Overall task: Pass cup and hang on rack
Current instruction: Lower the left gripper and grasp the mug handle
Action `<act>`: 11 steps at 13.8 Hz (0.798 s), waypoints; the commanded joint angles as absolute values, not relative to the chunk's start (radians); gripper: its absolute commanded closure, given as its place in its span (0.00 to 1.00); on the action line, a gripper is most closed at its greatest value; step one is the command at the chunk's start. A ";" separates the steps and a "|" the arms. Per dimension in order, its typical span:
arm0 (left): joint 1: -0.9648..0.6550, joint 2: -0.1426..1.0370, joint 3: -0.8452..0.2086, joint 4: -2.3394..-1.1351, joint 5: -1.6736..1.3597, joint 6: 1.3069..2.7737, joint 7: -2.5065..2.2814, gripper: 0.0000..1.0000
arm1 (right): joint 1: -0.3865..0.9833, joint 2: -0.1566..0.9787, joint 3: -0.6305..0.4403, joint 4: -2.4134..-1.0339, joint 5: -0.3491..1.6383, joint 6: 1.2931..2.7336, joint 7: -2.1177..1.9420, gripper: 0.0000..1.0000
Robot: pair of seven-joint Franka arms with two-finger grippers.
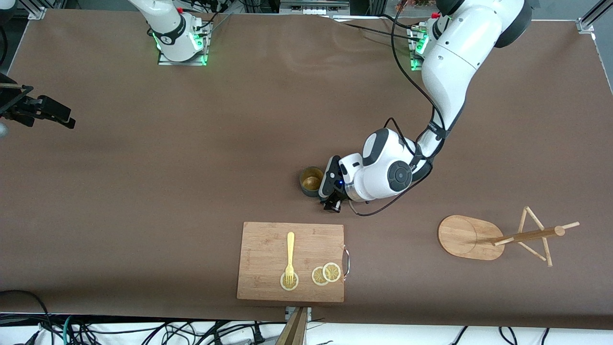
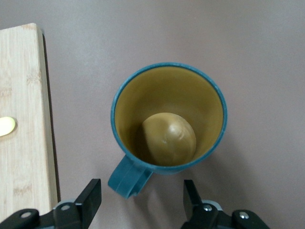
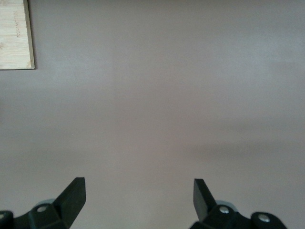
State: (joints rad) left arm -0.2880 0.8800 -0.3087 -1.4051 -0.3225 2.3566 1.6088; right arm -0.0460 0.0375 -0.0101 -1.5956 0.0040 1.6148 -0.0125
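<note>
cup (image 2: 169,124) handle between spread left jaws; contact unclear.

One cup (image 1: 311,181), one rack (image 1: 498,236), one fork (image 1: 289,257); seemingly three lemon slices (image 1: 326,274) (on board (image 1: 261,268))

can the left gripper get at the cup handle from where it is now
Probably yes. The left gripper is open right beside the cup, which stands upright on the table. The handle points toward the gap between the fingers, and nothing lies between them. The cutting board is off to one side.
</note>
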 commanded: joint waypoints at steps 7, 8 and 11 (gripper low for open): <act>-0.305 0.867 -0.318 -1.408 -0.299 2.367 1.600 0.51 | -0.051 0.034 -0.006 -1.595 0.020 1.609 -0.005 0.00; -0.304 0.867 -0.318 -1.410 -0.299 2.367 1.603 0.51 | -0.051 0.034 -0.006 -1.595 0.020 1.609 -0.003 0.00; -0.301 0.867 -0.316 -1.413 -0.302 2.365 1.601 0.64 | -0.051 0.034 -0.006 -1.595 0.020 1.609 -0.005 0.00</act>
